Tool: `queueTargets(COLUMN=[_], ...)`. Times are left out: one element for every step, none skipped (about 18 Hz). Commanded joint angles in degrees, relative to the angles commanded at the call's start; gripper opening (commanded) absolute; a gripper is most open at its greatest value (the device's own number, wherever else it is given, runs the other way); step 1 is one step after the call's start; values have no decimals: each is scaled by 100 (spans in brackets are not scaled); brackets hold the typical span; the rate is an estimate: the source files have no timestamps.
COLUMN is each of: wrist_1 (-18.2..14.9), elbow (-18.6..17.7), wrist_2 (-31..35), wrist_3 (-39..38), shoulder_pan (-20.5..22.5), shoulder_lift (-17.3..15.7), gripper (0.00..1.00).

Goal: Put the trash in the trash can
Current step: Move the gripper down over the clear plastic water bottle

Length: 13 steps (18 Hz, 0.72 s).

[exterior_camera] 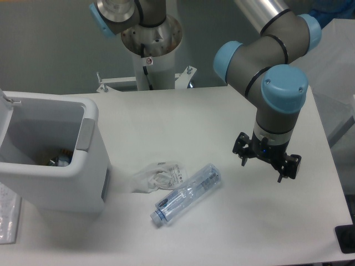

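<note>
Nearest me, the bottle [187,193] lies on its side on the table [222,233], cap toward me. The wrapper [157,176] lies touching it, just beyond. The trash can [66,166] stands left. My gripper [260,169] hangs right, fingers spread, holding nothing, well apart from both pieces.

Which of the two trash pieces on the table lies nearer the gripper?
The clear bottle; the crumpled wrapper lies beyond it, toward the trash can.

White trash can [83,183] (grey side panel), clear bottle [188,193] with blue cap, white table [222,233].
</note>
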<state>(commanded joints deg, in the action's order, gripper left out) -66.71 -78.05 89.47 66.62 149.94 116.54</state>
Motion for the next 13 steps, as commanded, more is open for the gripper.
queueTargets(wrist_1=[0, 0, 0, 0, 0, 0, 0, 26, 79, 184, 359, 578, 772], elbow=[-26, -53, -70, -79, -88, -88, -114, -167, -228, -307, -403, -518, -606], wrist_2=[9, 9, 9, 0, -9, -17, -18, -44, -44, -44, -44, -35, -9], wrist_3=[-17, -26, -35, -53, -88, -192, -341, -526, -710, -903, -1097, -1273, -1466], shoulder_pan=[-17, -61, -96, -140, -193, -289, -377, -482, -588, -685, -781, -869, -922], shoulder_lift=[-9, -9, -17, -26, -26, -35, -35, -35, -26, -18, -9, -17, -18], gripper=[100, 100, 100, 100, 100, 100, 100, 100, 100, 100, 100, 100, 100])
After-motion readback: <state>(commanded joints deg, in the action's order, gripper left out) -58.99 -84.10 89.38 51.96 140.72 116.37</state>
